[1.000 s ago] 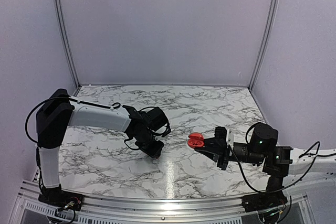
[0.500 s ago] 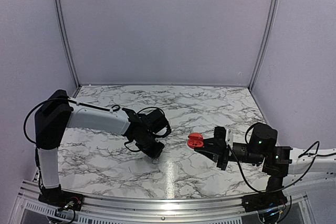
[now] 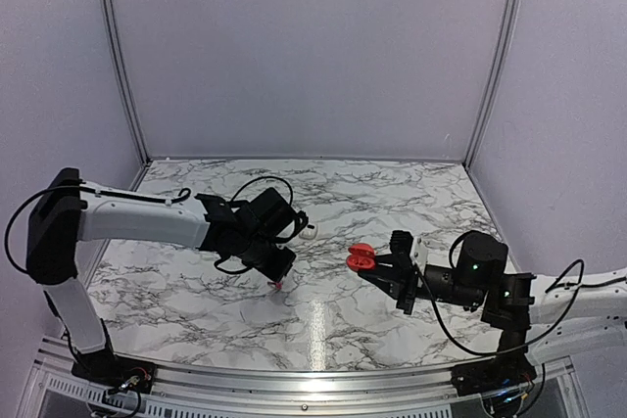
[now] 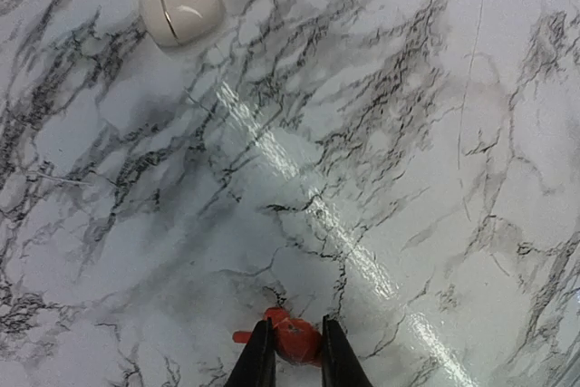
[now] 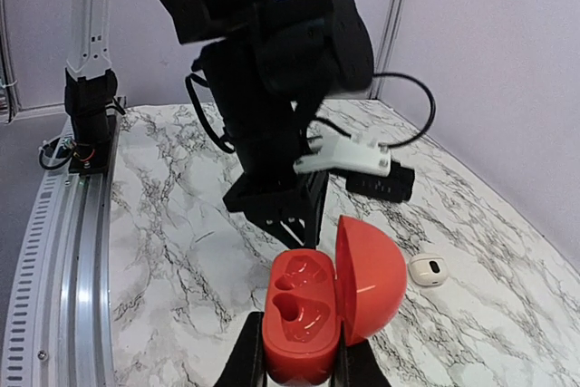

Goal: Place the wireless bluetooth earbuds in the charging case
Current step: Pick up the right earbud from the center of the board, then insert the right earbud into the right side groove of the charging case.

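Note:
My right gripper is shut on the base of a red hinged charging case. The case is held above the table with its lid open, and its two earbud-shaped wells are empty. It also shows in the top view. My left gripper is shut on a tiny red earbud with a short stem, just above the marble table; its tip shows in the top view, left of the case. A small white rounded pebble-shaped piece with a dark oval slot lies on the table. No second red earbud is in view.
The marble table is walled at the back and sides. A metal rail runs along the near edge. The left arm's black wrist hangs just beyond the red case in the right wrist view. The white piece lies left of the case in the top view.
My left arm has swung left and lifted a little, carrying the red earbud. The white piece, hidden before, now shows. My right gripper has shifted slightly left with the open case.

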`<state>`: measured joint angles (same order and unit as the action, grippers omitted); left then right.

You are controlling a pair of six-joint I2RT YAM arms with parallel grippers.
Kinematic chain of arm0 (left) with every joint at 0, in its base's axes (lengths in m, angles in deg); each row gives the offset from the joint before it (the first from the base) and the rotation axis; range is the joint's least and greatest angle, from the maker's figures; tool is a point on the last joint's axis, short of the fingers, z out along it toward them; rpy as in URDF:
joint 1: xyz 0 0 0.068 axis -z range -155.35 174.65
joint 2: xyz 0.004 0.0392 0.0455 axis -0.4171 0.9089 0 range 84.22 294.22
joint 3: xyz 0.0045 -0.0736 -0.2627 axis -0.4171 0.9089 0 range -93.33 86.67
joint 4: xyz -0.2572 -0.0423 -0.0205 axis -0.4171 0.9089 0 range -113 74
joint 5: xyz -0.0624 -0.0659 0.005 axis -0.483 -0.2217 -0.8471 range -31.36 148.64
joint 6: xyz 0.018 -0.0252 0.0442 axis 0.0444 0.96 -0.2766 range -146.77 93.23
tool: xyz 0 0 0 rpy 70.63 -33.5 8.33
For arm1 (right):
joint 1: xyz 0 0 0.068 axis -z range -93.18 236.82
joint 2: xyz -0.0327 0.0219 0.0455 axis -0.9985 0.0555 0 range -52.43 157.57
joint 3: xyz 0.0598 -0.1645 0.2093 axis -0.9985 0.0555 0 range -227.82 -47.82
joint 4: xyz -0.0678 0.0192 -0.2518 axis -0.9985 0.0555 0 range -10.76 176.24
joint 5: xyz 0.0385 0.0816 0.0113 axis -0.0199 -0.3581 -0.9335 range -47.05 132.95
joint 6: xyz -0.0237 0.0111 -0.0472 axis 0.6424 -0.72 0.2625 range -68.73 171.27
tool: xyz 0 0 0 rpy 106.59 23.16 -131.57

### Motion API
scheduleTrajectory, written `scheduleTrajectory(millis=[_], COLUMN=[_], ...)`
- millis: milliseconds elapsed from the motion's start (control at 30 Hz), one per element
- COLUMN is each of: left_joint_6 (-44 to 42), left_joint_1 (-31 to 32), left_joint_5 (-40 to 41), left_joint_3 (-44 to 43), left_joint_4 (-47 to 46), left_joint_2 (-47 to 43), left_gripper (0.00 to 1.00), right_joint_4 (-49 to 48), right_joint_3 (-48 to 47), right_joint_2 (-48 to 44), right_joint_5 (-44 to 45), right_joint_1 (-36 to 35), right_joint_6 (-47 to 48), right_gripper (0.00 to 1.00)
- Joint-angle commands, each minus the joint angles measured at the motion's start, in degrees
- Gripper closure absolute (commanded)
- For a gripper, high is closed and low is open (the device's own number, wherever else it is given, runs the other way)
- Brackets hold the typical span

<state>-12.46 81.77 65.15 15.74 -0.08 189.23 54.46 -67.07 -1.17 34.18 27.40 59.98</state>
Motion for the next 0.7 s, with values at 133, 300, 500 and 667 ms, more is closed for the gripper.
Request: scheduleTrajectory(millis=[133, 300, 500, 667], left_joint_6=[-5.1, -10.7, -17.5, -21.6], left_joint_1=[3.2, 7.4, 12.3, 15.9], left_joint_5=[11.4, 15.5, 20.0, 24.0], left_joint_3=[6.8, 9.8, 11.2, 10.3], left_joint_4=[-13.4, -20.1, -25.4, -26.8], left_joint_2=[-20.3, -28.4, -31.4, -29.1], left_gripper=[0.88, 0.87, 0.87, 0.88], right_joint_4=[-7.8, -8.8, -6.7, -5.0], right_joint_3=[-2.0, -4.2, -7.9, -11.6], right_joint_2=[6.5, 9.5, 12.9, 16.0], right_joint_5=[3.0, 2.3, 2.3, 2.2], right_joint_1=[-0.5, -0.5, -0.5, -0.5], right_joint_6=[-0.8, -0.1, -3.0, -8.2], right_gripper=[1.0, 1.0, 1.0, 1.0])
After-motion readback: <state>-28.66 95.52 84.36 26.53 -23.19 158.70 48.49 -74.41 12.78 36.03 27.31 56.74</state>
